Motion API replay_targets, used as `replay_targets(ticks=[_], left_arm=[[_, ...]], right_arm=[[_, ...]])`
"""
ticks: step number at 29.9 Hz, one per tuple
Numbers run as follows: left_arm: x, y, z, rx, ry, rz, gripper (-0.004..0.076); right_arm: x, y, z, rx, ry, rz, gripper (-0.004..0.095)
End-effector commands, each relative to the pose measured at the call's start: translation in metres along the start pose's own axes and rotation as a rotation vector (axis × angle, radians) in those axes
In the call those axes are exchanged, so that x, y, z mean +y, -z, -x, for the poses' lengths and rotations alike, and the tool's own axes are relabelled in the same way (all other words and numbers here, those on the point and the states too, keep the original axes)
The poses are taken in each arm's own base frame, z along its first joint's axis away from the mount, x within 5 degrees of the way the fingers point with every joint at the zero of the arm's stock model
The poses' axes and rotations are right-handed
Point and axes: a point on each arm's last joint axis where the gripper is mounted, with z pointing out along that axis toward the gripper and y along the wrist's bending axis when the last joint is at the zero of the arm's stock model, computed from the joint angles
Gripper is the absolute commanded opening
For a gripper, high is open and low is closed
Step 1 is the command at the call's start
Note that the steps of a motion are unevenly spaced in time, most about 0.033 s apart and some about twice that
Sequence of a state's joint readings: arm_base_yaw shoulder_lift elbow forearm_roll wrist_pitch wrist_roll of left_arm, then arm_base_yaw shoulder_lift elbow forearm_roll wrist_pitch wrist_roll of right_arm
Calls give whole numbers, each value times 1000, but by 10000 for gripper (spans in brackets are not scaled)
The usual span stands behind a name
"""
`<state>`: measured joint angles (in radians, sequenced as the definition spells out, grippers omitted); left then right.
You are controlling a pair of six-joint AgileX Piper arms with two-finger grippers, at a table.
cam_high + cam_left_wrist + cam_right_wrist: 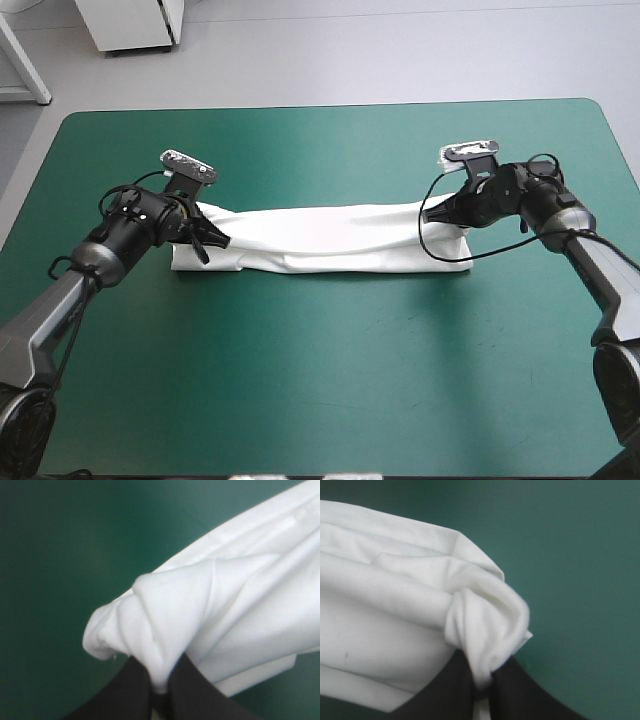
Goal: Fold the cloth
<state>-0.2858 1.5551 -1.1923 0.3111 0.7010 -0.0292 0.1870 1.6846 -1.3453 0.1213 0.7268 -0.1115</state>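
The white T-shirt point(330, 238) lies as a long narrow folded band across the middle of the teal-green table, stretched between both arms. My left gripper point(212, 238) is shut on the T-shirt at its left end; the left wrist view shows a bunched fold of the T-shirt point(170, 625) pinched between the black fingers point(130, 690). My right gripper point(447, 213) is shut on the T-shirt at its right end, where a twisted knot of the T-shirt point(480, 625) rises from between the black fingers point(520, 692). Both held ends are lifted slightly off the cover.
The teal-green table point(330, 380) spreads wide in front of and behind the band. A white cabinet point(130, 22) stands beyond the far left edge.
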Motion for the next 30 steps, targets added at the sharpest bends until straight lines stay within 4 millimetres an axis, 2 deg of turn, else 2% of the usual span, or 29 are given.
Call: replay_targets(ticks=[1,5,8,13,18,21,23,27,30], left_arm=[[1,-2,14,-76,1,12,-9],[-3,-23,12,-41,-1,15,-9],[-4,-32,11,-23,-10,21,-9],[-3,-30,11,-17,-9,22,13],[1,-24,12,35,-7,39,149],[5,-12,17,18,1,51,241],[9,0,18,20,2,68,269],[20,29,16,43,5,120,277],[23,57,17,18,60,97,277]], right_arm=[[-1,4,15,-95,12,-16,-17],[-5,-18,10,-40,31,-34,-17],[-7,-24,11,-27,56,-49,-16],[-5,-11,24,-39,123,-40,47],[-3,10,40,-26,150,-33,265],[-2,21,45,-12,153,-29,414],[-1,29,47,-14,154,-29,486],[-1,49,46,-28,169,-46,506],[-2,75,44,-58,162,-87,505]])
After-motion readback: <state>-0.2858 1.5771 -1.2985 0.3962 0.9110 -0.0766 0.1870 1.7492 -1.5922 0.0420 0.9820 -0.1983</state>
